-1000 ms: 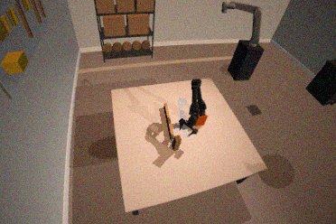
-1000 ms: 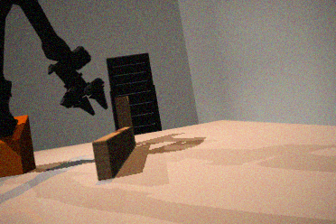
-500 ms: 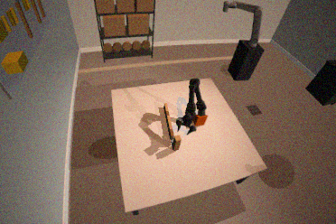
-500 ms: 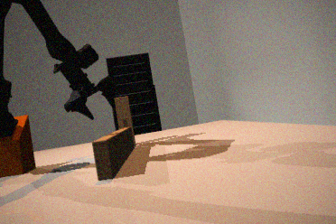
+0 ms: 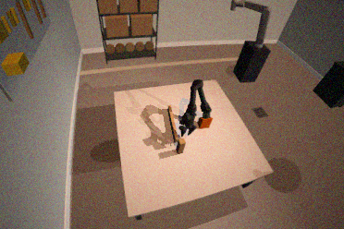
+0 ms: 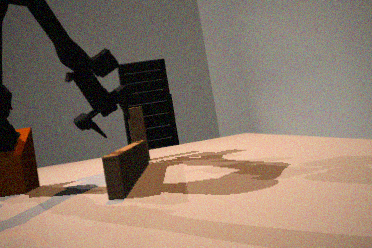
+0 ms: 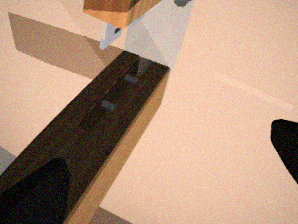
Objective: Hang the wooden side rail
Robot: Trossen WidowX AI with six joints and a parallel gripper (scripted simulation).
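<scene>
Top and exterior (one high, one low) share the table [image 5: 194, 169] [image 6: 300, 193].

In the wrist view, the top edge cuts off the post, the lower-left edge cuts off the rail, and a finger [image 7: 42, 192] covers part of it. In the exterior view the rail hides the post's foot, and the left edge crops the orange base [image 5: 205, 123] [image 6: 30, 165]. From the top, the hooks and pins [image 7: 108, 105] are too small to tell.
</scene>
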